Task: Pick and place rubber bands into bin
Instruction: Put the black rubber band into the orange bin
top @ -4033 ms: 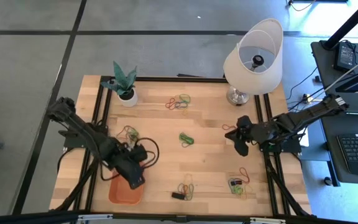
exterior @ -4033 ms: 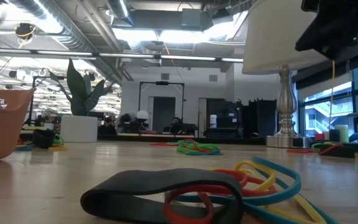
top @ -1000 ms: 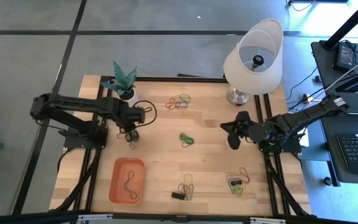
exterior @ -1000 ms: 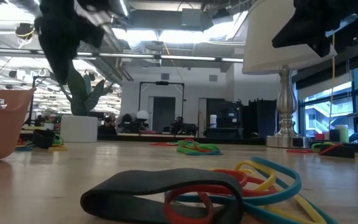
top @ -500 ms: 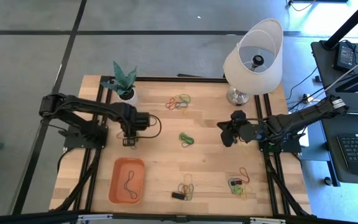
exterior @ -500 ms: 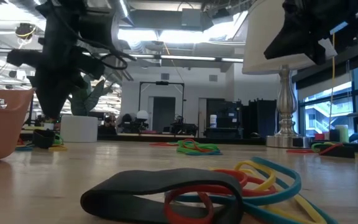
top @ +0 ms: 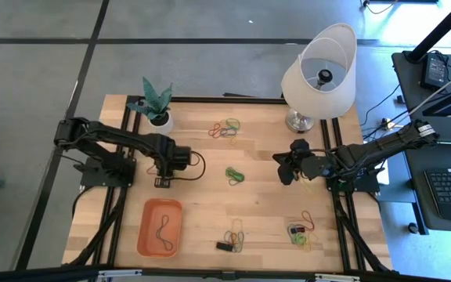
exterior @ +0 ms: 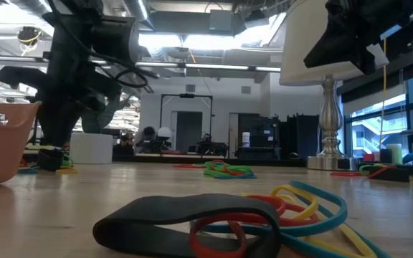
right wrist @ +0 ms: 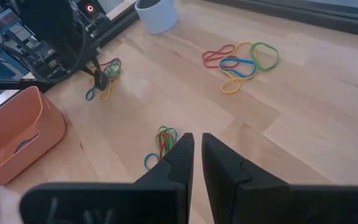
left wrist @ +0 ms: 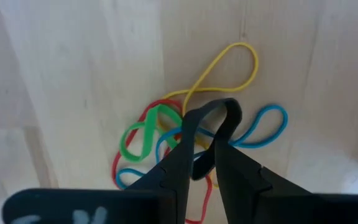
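Down at the left side of the table (top: 257,211), the left gripper (top: 163,182) is just above a tangle of rubber bands (left wrist: 185,143), its fingers (left wrist: 229,112) partly open over a dark band (left wrist: 211,111) in the pile. One band already lies in the orange bin (top: 149,235), near the front edge. Over by the lamp (top: 319,70), the right gripper (top: 286,174) hovers, fingers nearly together, nothing between them
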You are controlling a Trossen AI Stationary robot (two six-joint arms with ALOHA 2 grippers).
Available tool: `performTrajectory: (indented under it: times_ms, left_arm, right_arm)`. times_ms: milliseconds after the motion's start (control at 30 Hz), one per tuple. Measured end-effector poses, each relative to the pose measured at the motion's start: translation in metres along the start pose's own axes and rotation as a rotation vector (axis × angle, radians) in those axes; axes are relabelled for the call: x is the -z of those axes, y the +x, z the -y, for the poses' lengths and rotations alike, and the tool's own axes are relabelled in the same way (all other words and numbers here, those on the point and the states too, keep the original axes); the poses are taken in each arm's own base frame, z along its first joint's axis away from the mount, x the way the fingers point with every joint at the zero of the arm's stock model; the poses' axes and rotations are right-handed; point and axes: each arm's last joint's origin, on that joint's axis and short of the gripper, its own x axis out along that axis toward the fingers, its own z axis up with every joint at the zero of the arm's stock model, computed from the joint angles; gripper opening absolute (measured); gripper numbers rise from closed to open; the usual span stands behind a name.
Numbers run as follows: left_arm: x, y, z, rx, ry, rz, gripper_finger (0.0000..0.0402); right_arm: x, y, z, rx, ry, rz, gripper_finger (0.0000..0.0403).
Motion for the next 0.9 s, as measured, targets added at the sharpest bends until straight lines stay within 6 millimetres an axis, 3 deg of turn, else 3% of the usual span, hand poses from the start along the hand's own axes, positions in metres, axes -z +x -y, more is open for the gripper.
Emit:
performTrajectory:
  times_ms: [333, 533, 700, 900]
  left_arm:
    - [-0.007, 0.019, -0.001, -0.004, -0.027, -0.091, 0.0065]
    - [-0.008, 0.022, 0.003, 0.008, -0.038, -0.104, 0.0008]
    - [-0.01, 0.005, 0.007, 0.003, -0.104, -0.054, 0.0004]
    - [-0.011, -0.037, 0.018, -0.022, -0.184, 0.059, 0.0003]
  right_arm:
    - [0.0, 0.0, 0.0, 0.0, -0.001, -0.001, 0.0037]
    - [0.001, 0.0, 0.0, -0.016, -0.013, -0.022, 0.0037]
    - [0.001, 0.0, 0.0, -0.017, -0.03, -0.022, 0.0037]
    - [0.001, 0.0, 0.0, -0.015, -0.054, -0.024, 0.0037]
